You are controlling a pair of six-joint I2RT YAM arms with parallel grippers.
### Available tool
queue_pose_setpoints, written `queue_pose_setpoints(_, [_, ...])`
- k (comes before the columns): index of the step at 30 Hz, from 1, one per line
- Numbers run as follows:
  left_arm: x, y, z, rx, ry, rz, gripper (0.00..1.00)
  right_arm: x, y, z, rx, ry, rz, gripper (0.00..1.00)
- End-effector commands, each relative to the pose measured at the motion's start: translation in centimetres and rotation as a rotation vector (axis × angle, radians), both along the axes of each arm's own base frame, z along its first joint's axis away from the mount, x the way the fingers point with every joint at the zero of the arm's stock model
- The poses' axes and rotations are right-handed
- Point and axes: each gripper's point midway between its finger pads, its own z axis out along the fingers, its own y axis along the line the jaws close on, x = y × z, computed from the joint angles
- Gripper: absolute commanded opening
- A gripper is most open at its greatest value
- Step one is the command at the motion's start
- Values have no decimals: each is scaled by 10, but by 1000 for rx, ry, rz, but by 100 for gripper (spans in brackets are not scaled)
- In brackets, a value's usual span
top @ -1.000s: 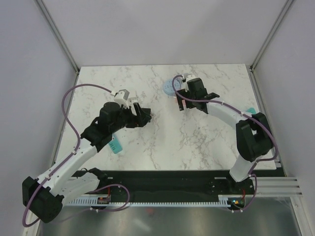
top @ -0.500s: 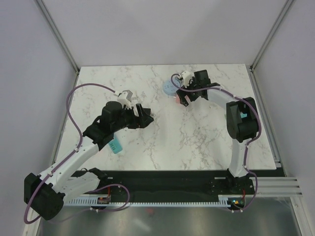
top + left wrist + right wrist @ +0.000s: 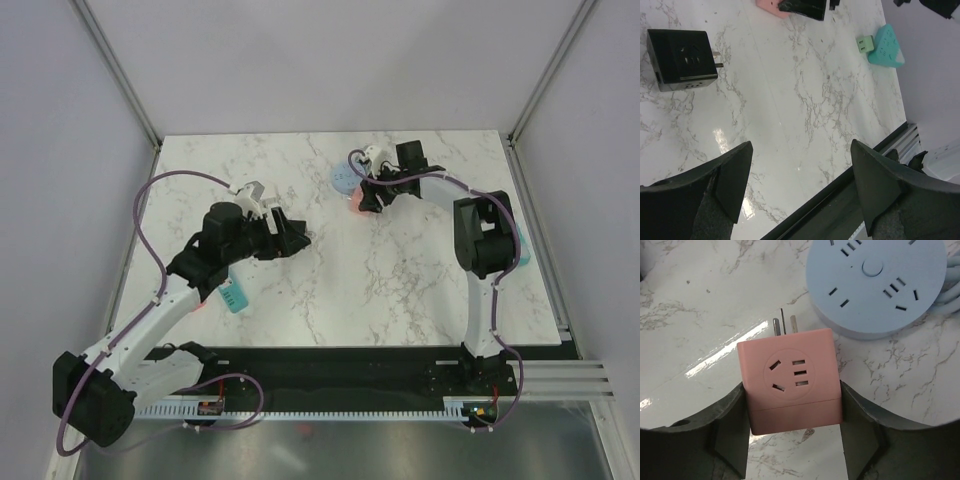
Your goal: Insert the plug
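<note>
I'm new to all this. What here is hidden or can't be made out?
Right wrist view: the round blue socket is cut off by the top edge.
Right wrist view: the pink adapter hides the roots of its own prongs.
Top view: the teal block is partly under the left arm.
Left wrist view: the black adapter has side openings too small to identify.

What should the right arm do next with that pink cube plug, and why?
Probably lift the pink cube-shaped plug slightly and tilt its metal prongs downward. The right gripper clamps both its sides, the prongs point sideways past the round pale blue power strip, and that strip's sockets face up.
</note>
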Motion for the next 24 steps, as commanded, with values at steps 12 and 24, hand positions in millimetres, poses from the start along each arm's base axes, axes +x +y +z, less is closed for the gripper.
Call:
queue_pose_setpoints(12, [-18,-19,38,-218,119,-266,92,-195,74,142,227,-234,233,0])
queue_pose_setpoints(24, [-50,-29,80,-399,52,-389,98,-266,76,214,350,-342,232,0])
